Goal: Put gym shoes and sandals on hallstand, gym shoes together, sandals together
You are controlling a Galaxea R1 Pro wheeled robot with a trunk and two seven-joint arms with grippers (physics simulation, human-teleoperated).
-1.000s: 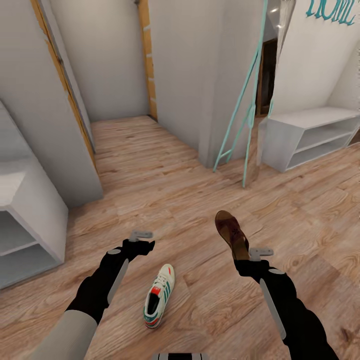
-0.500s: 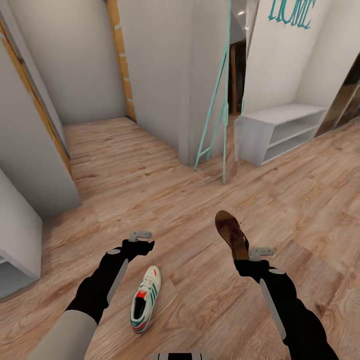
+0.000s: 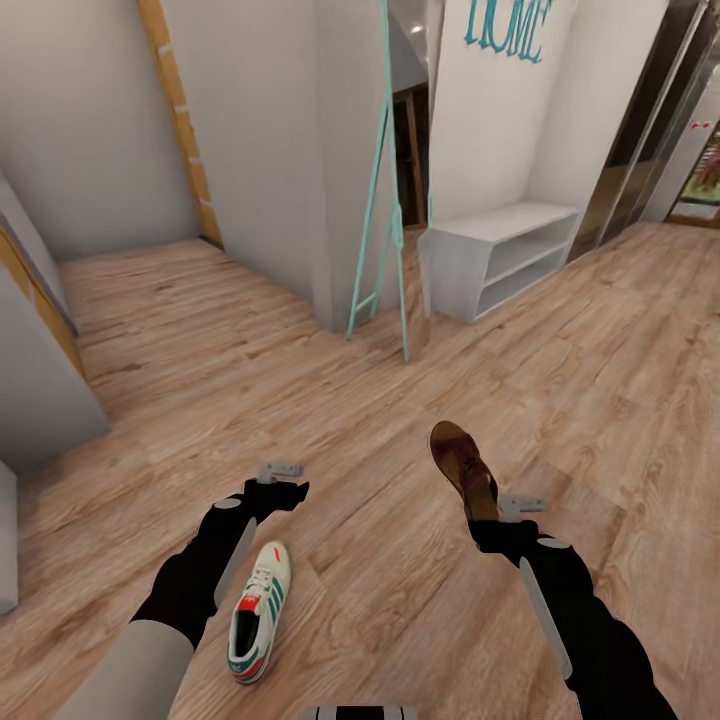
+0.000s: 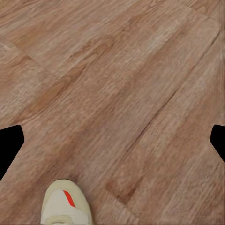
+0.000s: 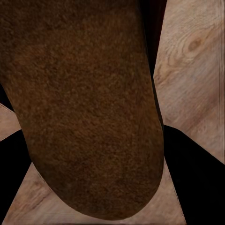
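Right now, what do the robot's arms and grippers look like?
Both arms are matte black with a long light-grey panel along each forearm and a small grey oval near the wrist. The left arm turns pale grey at its upper segment. Left gripper and right gripper have short black fingers; no cables show.

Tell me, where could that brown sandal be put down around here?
The flat top of the white shoe rack looks bare, as do its open shelves. The wood floor between the rack and the arms is open too. Near the left gripper it is tighter: a sneaker lies there. The right gripper holds the sandal.
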